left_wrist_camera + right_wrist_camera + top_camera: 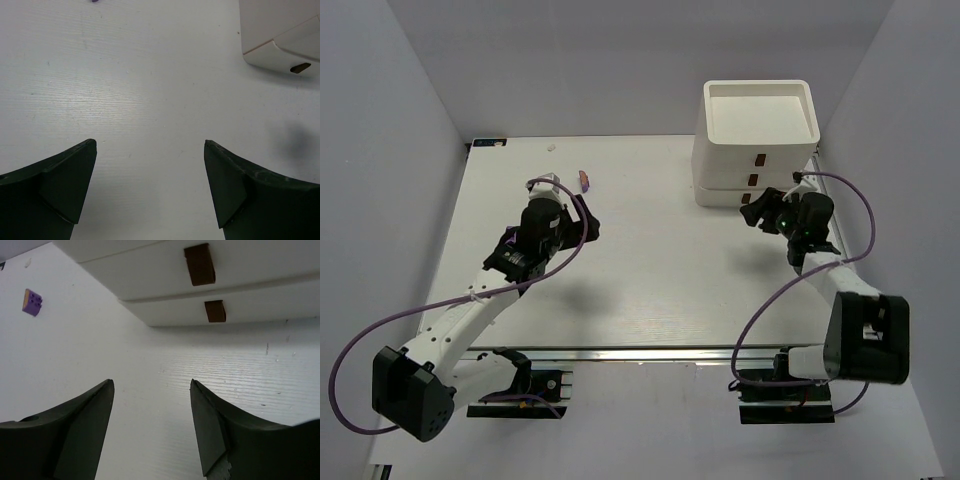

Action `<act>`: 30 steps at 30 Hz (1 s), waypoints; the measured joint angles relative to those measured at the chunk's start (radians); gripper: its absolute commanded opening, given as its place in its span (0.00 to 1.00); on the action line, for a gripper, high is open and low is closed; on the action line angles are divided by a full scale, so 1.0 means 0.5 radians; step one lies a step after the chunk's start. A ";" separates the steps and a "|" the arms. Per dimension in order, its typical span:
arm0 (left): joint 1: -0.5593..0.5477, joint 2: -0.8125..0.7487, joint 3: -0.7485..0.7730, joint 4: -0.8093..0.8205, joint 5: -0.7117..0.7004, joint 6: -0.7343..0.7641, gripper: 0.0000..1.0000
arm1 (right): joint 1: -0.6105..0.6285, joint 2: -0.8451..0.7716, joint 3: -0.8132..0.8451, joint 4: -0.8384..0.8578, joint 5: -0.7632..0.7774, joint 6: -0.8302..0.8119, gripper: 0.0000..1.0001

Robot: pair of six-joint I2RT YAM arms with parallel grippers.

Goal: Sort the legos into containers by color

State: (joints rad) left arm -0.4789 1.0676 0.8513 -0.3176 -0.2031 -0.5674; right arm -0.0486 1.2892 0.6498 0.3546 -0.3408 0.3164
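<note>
Top external view: one purple lego (585, 181), a small studded brick with one tan side, lies on the table (650, 285) well left of the white stacked unit (760, 140). The unit has a square open tray on top and brown handles (199, 264) on its drawers. The left gripper (150, 143) gapes wide and empty, left of the unit. The right gripper (151, 382) is parted and empty, just before the drawers.

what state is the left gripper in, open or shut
Open. In its wrist view the left gripper has its fingers wide apart, with only bare table between them and nothing held.
</note>
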 measured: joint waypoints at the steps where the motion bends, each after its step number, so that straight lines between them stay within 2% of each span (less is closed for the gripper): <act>1: 0.000 0.005 0.007 -0.015 0.004 0.005 0.98 | 0.008 0.082 0.021 0.026 0.031 0.047 0.68; 9: 0.000 -0.021 0.054 -0.076 0.002 -0.025 0.98 | 0.021 0.617 0.141 0.257 0.221 0.208 0.66; 19: 0.000 -0.021 0.066 -0.119 -0.002 -0.109 0.98 | 0.021 1.099 0.466 0.539 0.266 0.251 0.60; 27: 0.000 0.009 0.108 -0.143 -0.031 -0.139 0.98 | 0.024 1.308 0.656 0.559 0.266 0.304 0.56; 30: 0.000 0.009 0.114 -0.141 -0.050 -0.148 0.98 | 0.024 1.329 0.687 0.552 0.265 0.317 0.51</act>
State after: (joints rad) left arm -0.4789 1.0721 0.9085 -0.3882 -0.2283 -0.6415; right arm -0.0368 1.9537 0.9936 0.6304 -0.2085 0.4747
